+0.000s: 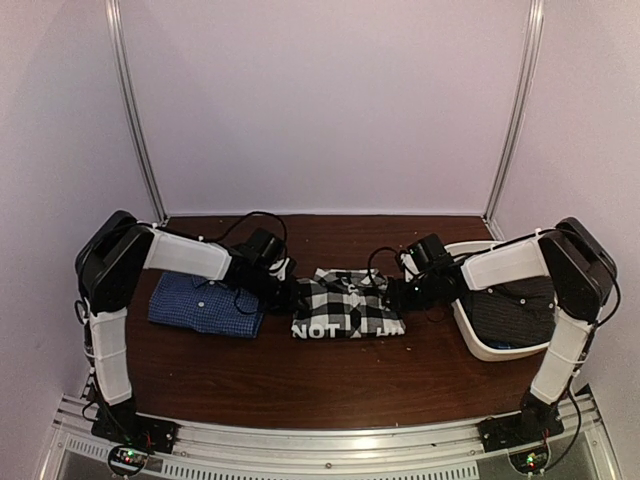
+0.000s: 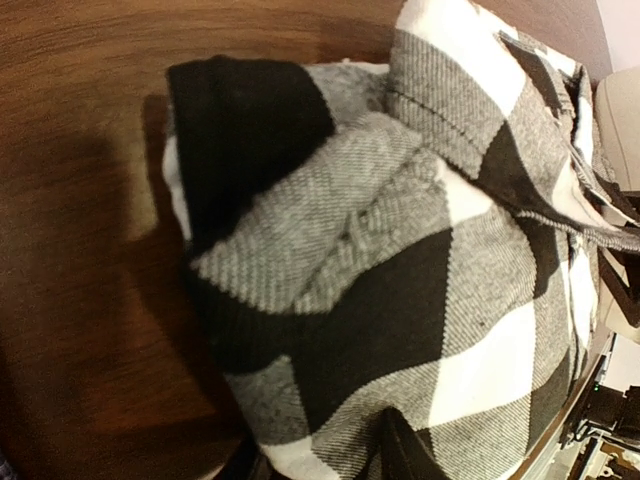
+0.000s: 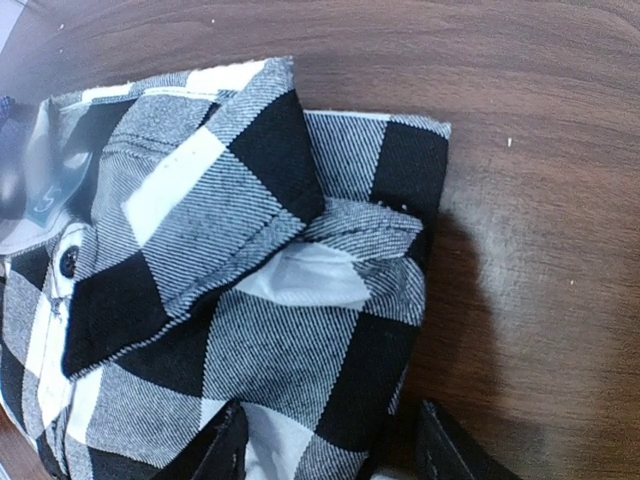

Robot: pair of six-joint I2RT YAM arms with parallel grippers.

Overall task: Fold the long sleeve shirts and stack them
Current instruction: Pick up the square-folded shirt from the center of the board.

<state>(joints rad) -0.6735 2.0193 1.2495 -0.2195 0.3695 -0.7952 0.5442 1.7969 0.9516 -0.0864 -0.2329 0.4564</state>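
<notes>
The black-and-white checked shirt (image 1: 348, 303) lies folded at the table's middle, and it fills the left wrist view (image 2: 400, 250) and the right wrist view (image 3: 230, 260). My left gripper (image 1: 295, 293) is at its left edge. Its fingers (image 2: 400, 450) are closing on a thick fold of the cloth there (image 2: 322, 455). My right gripper (image 1: 398, 295) is open at the shirt's right edge, its jaws straddling the edge (image 3: 335, 455). The dark blue shirt (image 1: 205, 303) lies folded at the left. The dark charcoal shirt (image 1: 510, 312) lies in the basket.
The white oval basket (image 1: 470, 335) stands at the right of the dark wooden table (image 1: 300, 380). White walls and metal posts close in the back and sides.
</notes>
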